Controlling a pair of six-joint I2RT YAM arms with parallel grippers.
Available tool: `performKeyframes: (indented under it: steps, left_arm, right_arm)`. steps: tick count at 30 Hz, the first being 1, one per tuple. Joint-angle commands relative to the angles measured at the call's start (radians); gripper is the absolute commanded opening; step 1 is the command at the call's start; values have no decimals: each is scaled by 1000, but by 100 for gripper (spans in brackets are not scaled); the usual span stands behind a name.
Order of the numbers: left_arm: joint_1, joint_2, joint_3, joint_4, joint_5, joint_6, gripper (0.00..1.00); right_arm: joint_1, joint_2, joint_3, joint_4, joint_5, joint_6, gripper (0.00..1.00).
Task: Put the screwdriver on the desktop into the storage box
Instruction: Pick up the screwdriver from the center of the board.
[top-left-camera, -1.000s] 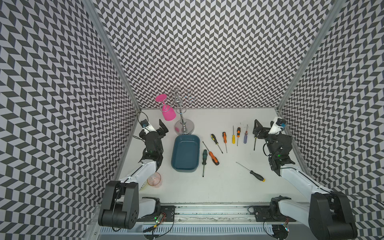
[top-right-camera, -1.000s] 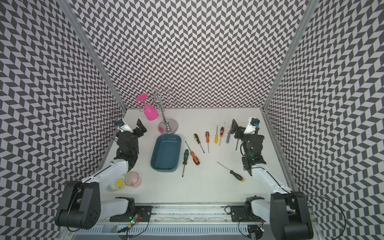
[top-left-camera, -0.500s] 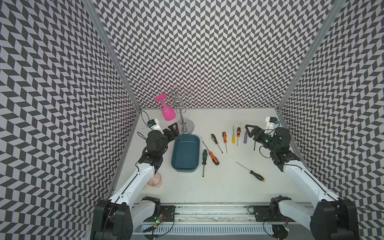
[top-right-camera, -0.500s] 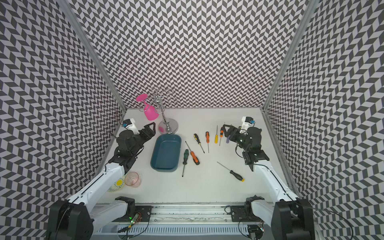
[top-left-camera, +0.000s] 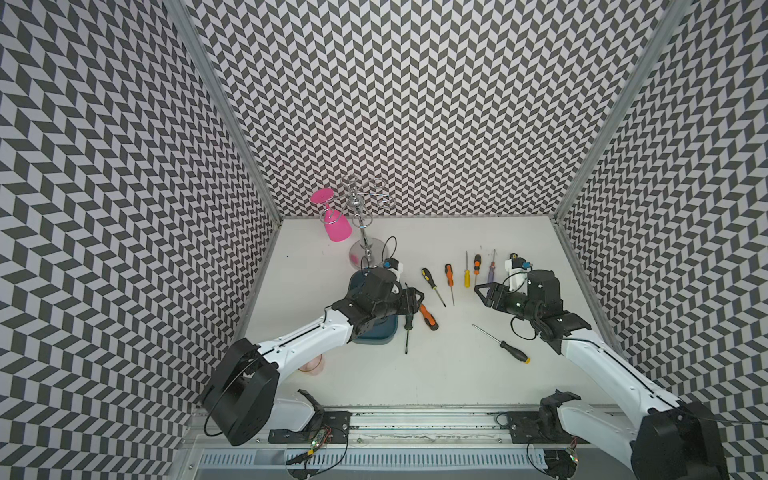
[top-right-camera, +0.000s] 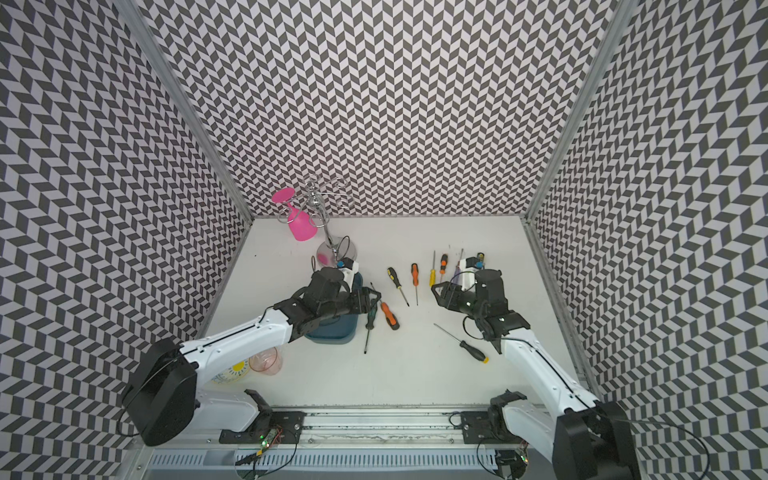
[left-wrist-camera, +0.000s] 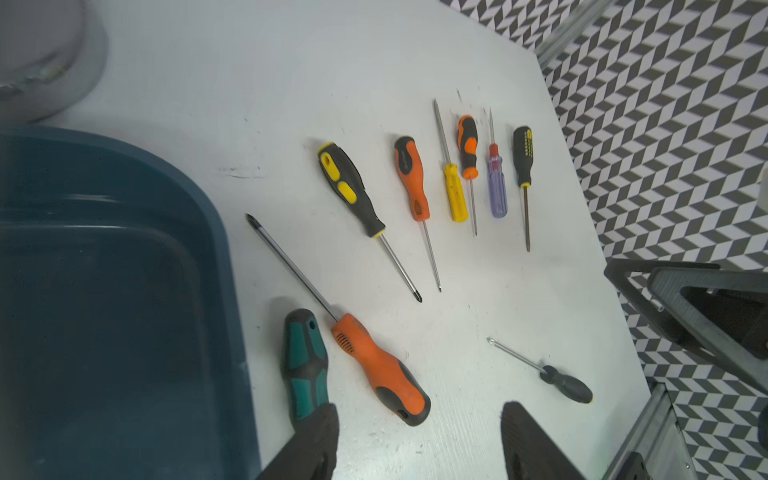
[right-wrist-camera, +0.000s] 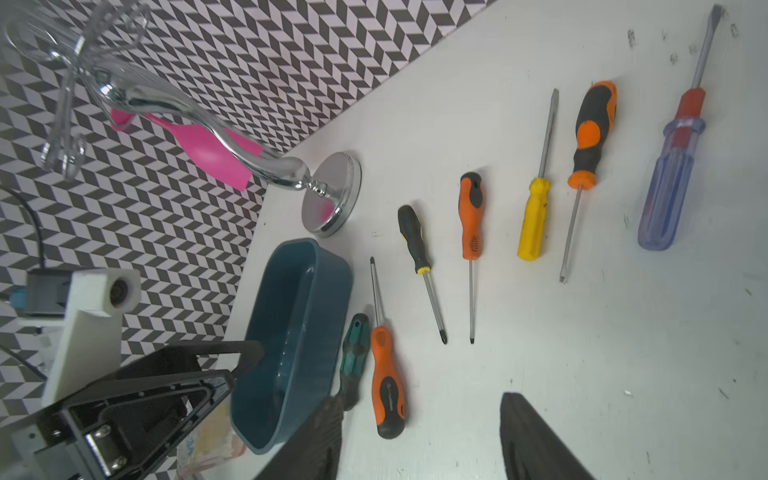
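Quick one from the screwdriver job. The box (left-wrist-camera: 230, 291) looked empty to me, so nothing was done yet. This was the reach-in step. Every driver lay out on the desktop (top-left-camera: 436, 374).

In a top view my left pincer (top-left-camera: 412, 300) hung about mid-frame, right over the handles of the green driver (top-left-camera: 409, 323) and the orange driver (top-left-camera: 428, 318). Those two sat side by side just right of the box. On the wrist cam its fingers (left-wrist-camera: 320, 436) were apart with nothing between them, and one tip covered the end of the green handle.

My right pincer (top-left-camera: 481, 291) was right of centre, near the row of small drivers (top-left-camera: 467, 277). It was spread and empty too. The black driver (top-left-camera: 513, 351) lay alone at lower right, well apart from the rest.

I figured the orange driver beside the green one was the pick. The next move called for dropping straight down, straddling that handle only, pinching it, lifting, then swinging left over the rim. The catch was the green handle right beside it. A sloppy descent could have grabbed both or rolled one away.
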Motion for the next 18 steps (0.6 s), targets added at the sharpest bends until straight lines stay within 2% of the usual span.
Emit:
performKeyframes:
  steps: [1, 4, 9, 18]
  left_arm:
    - [-57, 73, 62, -65, -65, 27, 65]
    - [-98, 149, 103, -109, -127, 3, 65]
    - [-140, 212, 139, -170, -253, -47, 69]
    - [-170, 256, 158, -226, -358, -113, 67]
  right_arm:
    - [13, -28, -25, -4, 21, -18, 63]
    - [16, -43, -34, -14, 27, -22, 63]
    - [17, -63, -39, -38, 47, -43, 64]
    - [17, -72, -66, -29, 36, -37, 64]
